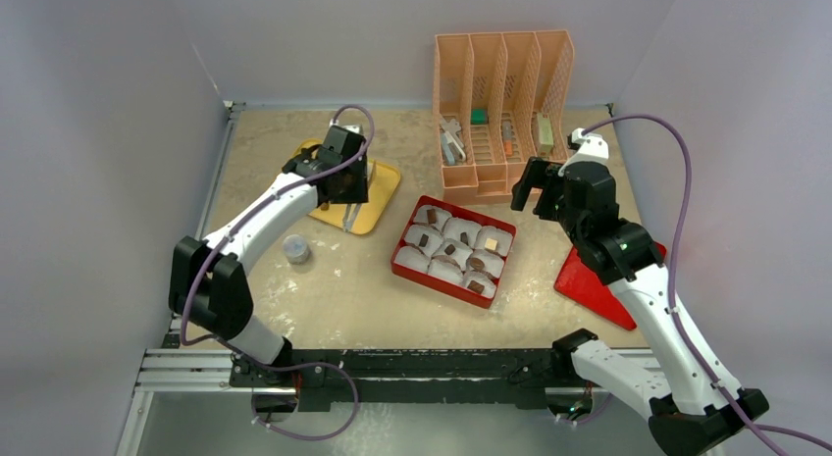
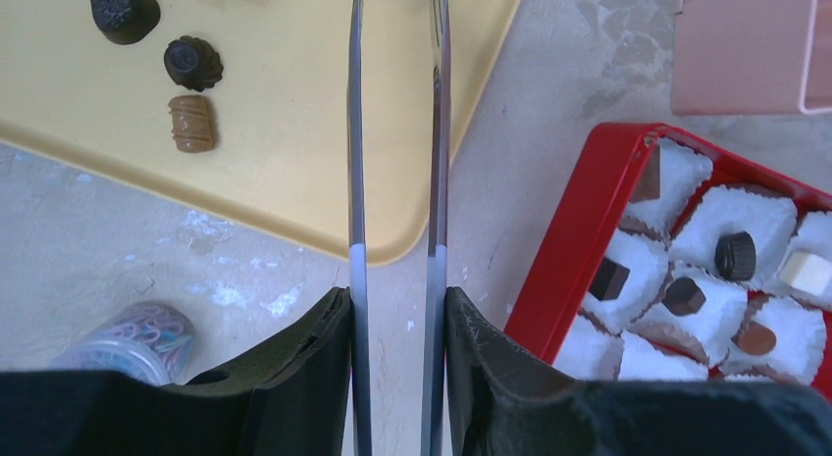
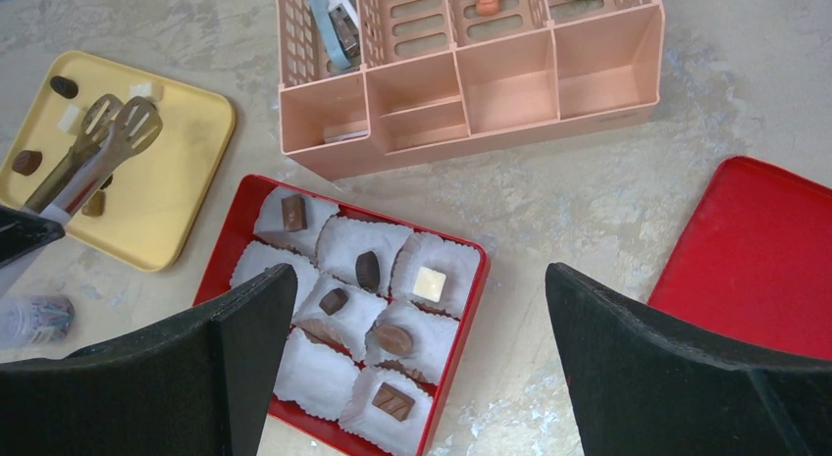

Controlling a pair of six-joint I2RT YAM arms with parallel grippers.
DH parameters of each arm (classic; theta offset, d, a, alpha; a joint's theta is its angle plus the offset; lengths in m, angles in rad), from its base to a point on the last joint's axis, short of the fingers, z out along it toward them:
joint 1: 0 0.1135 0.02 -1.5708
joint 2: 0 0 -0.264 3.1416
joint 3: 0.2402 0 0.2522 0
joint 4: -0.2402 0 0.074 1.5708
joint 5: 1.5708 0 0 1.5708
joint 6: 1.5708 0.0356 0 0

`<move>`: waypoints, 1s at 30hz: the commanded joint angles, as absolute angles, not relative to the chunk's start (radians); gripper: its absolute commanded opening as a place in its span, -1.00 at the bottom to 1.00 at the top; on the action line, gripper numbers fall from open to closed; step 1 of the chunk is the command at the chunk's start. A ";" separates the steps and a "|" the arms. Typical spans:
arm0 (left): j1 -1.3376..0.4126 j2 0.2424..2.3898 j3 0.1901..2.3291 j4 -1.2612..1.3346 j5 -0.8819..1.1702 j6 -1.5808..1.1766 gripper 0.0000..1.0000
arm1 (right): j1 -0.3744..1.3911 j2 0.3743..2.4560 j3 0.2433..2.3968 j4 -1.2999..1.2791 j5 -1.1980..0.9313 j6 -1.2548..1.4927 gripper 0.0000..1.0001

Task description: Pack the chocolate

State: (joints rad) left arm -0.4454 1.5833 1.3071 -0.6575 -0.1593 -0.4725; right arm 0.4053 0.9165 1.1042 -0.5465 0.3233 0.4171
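My left gripper (image 2: 397, 299) is shut on metal tongs (image 2: 353, 132) and hovers over the yellow tray (image 1: 383, 186). The tong blades reach over the tray (image 2: 294, 132); something white shows between their tips at the top edge. Two dark chocolates (image 2: 192, 63) and a tan one (image 2: 191, 123) lie on the tray. The red box (image 1: 400, 258) holds white paper cups, several with a chocolate (image 3: 367, 270), one cream-white (image 3: 428, 283). My right gripper (image 3: 417, 275) is open and empty, high above the box's right side (image 1: 538, 186).
A peach file organizer (image 1: 500, 113) stands at the back. A red lid (image 1: 598, 279) lies at the right under my right arm. A small jar of coloured bands (image 1: 295, 248) stands left of the box, near the tray.
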 commanded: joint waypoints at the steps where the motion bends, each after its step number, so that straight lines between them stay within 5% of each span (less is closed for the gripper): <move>1: -0.439 1.498 1.348 -0.708 -0.110 -0.447 -0.63 | 0.402 0.907 1.127 -0.534 0.330 0.402 0.98; 19: -0.456 1.382 1.382 -0.833 0.185 -0.385 -0.62 | 0.403 0.918 1.129 -0.534 0.334 0.406 0.98; 30: -0.664 1.412 1.455 -0.881 0.246 -0.343 -0.62 | 0.403 0.930 1.131 -0.527 0.326 0.414 0.98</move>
State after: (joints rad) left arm -0.6022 1.4300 1.3956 -0.8871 0.1825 -0.3790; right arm 0.4053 0.9302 1.1046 -0.5465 0.3233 0.4179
